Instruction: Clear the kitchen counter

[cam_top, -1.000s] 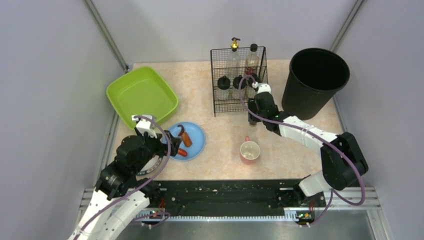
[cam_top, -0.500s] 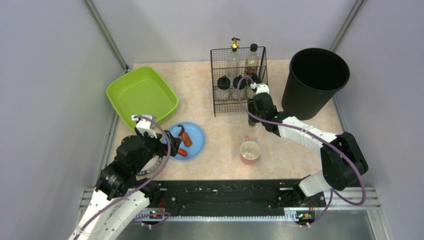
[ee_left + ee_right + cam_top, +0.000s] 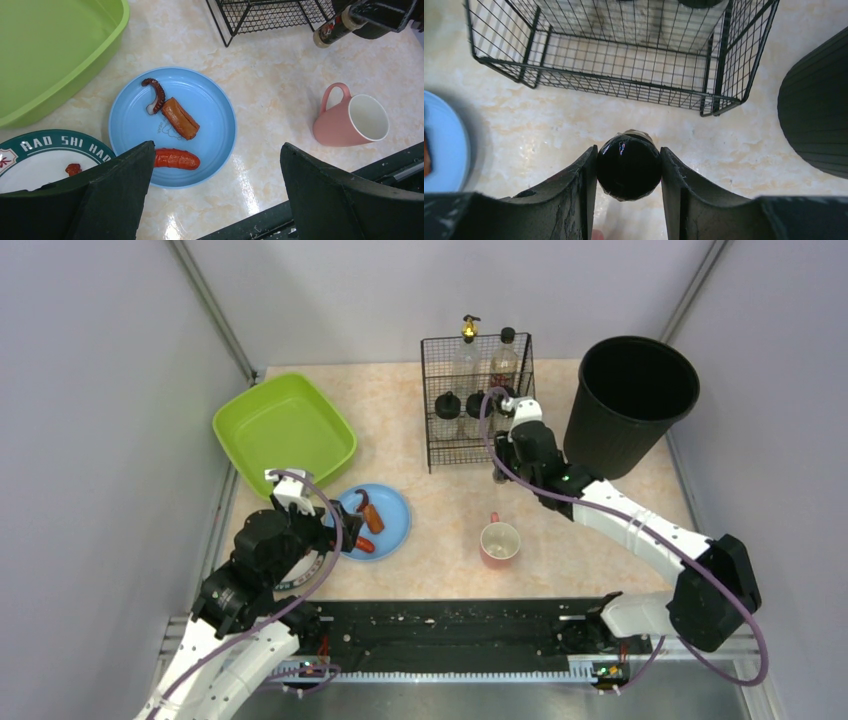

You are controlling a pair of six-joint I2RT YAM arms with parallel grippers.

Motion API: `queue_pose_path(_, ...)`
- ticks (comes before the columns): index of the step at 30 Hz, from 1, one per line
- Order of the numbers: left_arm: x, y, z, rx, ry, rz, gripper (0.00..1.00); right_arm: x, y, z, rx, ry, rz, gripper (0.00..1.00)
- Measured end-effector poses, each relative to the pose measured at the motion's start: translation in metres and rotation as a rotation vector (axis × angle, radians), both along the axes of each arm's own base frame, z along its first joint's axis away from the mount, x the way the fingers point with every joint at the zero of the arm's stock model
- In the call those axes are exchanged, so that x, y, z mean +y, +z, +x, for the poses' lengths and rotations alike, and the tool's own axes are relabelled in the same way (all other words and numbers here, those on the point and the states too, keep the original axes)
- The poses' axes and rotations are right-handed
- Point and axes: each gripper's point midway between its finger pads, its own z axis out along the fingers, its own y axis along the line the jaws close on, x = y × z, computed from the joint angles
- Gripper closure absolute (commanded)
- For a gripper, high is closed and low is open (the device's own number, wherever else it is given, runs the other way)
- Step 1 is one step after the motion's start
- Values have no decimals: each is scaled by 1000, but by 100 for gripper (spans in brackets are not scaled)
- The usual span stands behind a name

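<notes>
- The right hand (image 3: 629, 165) was clamped on a small dark-capped bottle (image 3: 629, 172), one finger on either side of it. The bottle showed cap-end on to the wrist, its long axis running away from the hand towards the surface (image 3: 280, 85).
- Whether the bottle's foot stood clear of the surface could not be told.
- The wire basket (image 3: 722, 65) stood just ahead of the right hand and open at the top. My judgement: the coming move turned on this gap, the bottle having to rise over the near wall.
- The basket already held several upright bottles (image 3: 468, 360) towards its far side, with its near floor bare.
- The black bin (image 3: 630, 410) stood ahead and to the right of that hand. Its contents were not visible.
- The left hand (image 3: 216, 149) hung with fingers wide apart, holding nothing.
- Directly beneath it lay a blue plate (image 3: 215, 105) carrying two sausages (image 3: 176, 159) and a tentacle (image 3: 155, 95).
- A green-rimmed white plate (image 3: 45, 160) lay under its left finger.
- The green tub (image 3: 50, 50) stood ahead to its left, apparently empty.
- A pink mug (image 3: 350, 120) sat to its right, between the two arms, with nothing seen inside.
</notes>
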Motion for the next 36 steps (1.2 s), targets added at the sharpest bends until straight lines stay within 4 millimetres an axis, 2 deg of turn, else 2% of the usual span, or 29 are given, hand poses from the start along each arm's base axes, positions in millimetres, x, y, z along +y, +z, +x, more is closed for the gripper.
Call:
queue_pose_path(11, 0, 0, 0, 1, 0, 0, 1, 19, 73, 4, -119, 49, 68, 90)
queue_pose_path(18, 0, 0, 0, 1, 0, 0, 1, 33, 109, 13, -169, 78, 112, 90)
queue_pose_path(22, 0, 0, 0, 0, 0, 0, 1, 43, 109, 23, -166, 85, 106, 90)
queue_pose_path(30, 0, 0, 0, 0, 0, 0, 1, 64, 85, 44, -113, 107, 79, 90)
queue_pose_path(36, 0, 0, 0, 0, 0, 0, 1, 77, 77, 56, -100, 121, 81, 91)
